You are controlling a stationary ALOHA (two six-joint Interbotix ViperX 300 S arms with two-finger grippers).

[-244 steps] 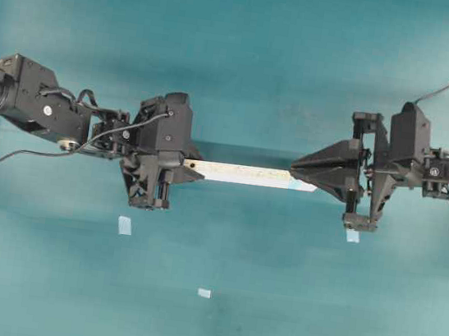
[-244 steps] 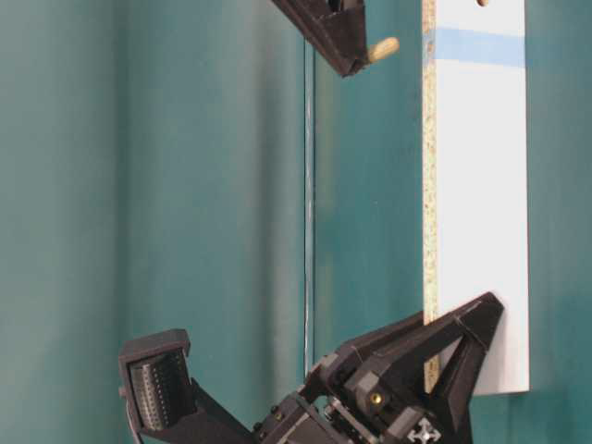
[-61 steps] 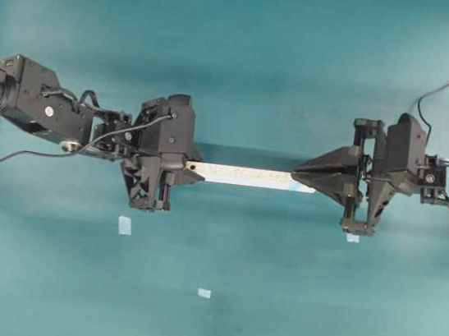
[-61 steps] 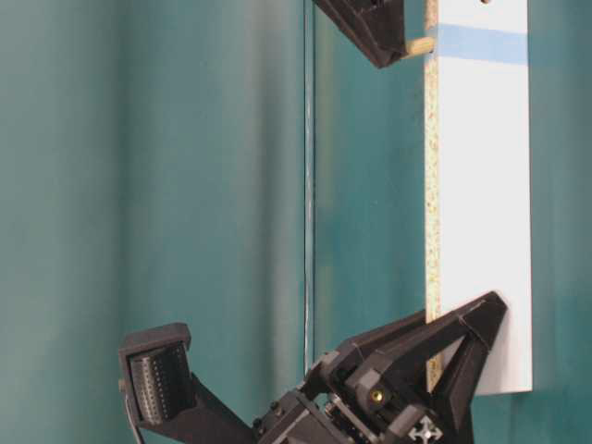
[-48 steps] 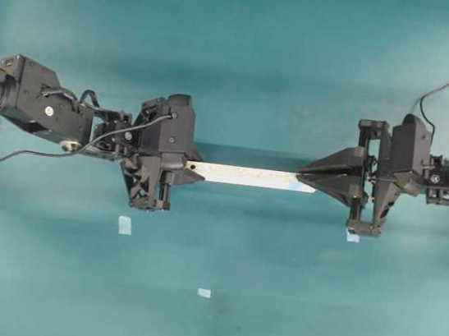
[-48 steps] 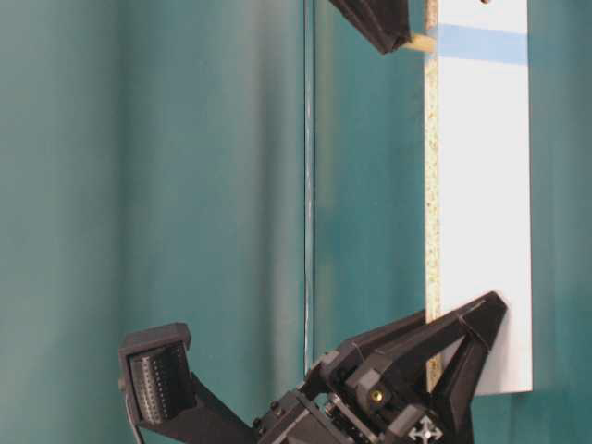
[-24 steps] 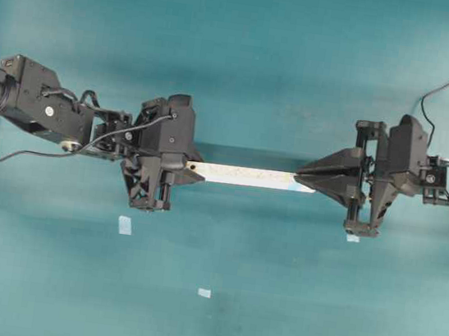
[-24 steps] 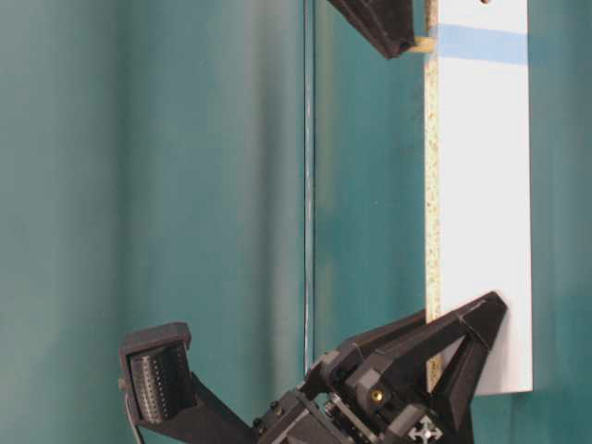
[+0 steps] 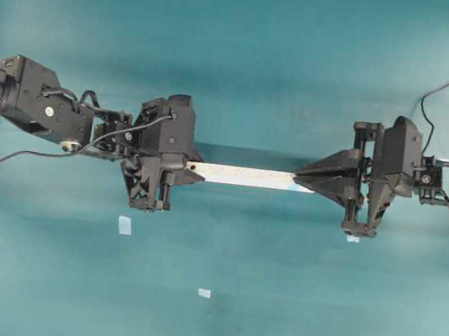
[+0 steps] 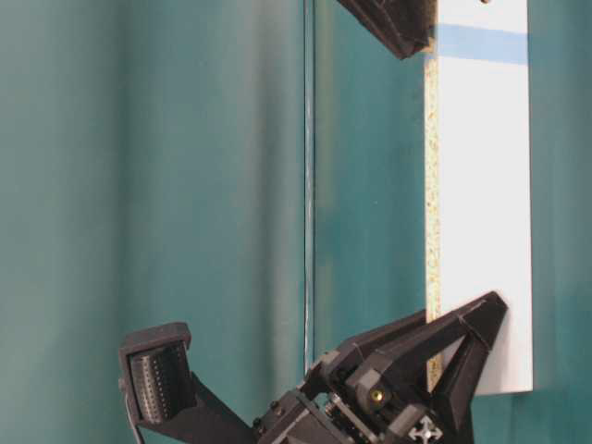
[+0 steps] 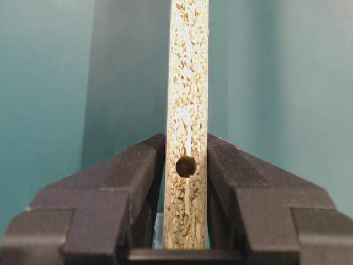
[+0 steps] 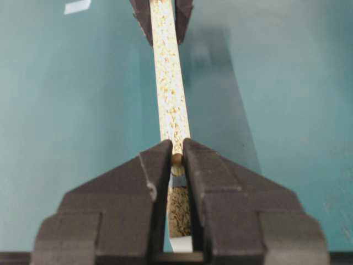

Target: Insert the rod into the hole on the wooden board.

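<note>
The wooden board [image 9: 244, 175] is held level above the teal table, its speckled edge up. My left gripper [image 9: 193, 172] is shut on its left end, the jaws pressed to both faces beside a plain dark hole [image 11: 186, 166]. My right gripper [image 9: 296, 177] is shut on the rod [image 12: 177, 159], whose round cream end shows between the fingertips, pressed down onto the board's edge [image 12: 168, 88] just beside the blue patch [image 12: 177, 181]. The marked hole is hidden under the rod. In the table-level view the right fingertips [image 10: 407, 32] touch the board's edge [image 10: 432, 185] and cover the rod.
Small pale blue tape squares lie on the table at the front left [image 9: 124, 224], front middle [image 9: 204, 293] and under the right arm [image 9: 351, 238]. Both arm bodies flank the board at the left and right edges.
The right gripper has pushed toward the board's edge. The rod's stub, visible between fingertips and board a second ago, no longer shows in the table-level view. The left gripper has not moved.
</note>
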